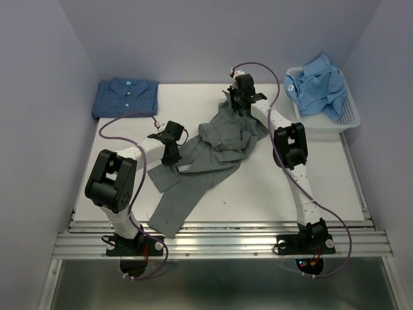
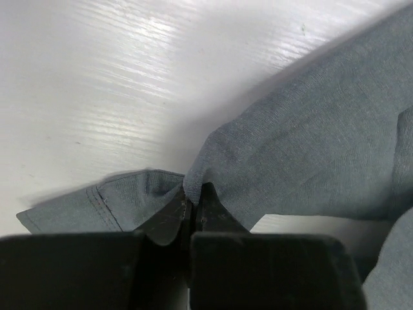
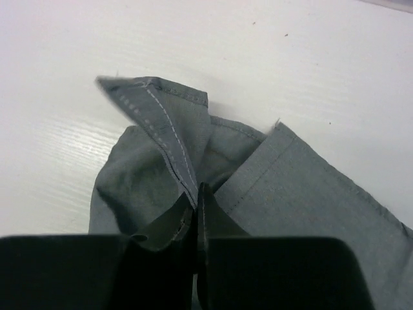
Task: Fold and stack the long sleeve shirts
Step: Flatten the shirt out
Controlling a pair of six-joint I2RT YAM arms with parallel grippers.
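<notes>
White table (image 1: 277, 187) between lilac walls (image 1: 213, 39); left tool (image 2: 193, 201) and right tool (image 3: 195, 194) each pinch grey shirt (image 1: 222, 139).

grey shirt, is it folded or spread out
Not folded: the grey shirt lies crumpled and sprawled on the table, one end trailing toward the near edge; left tool and right tool each pinch it.
</notes>
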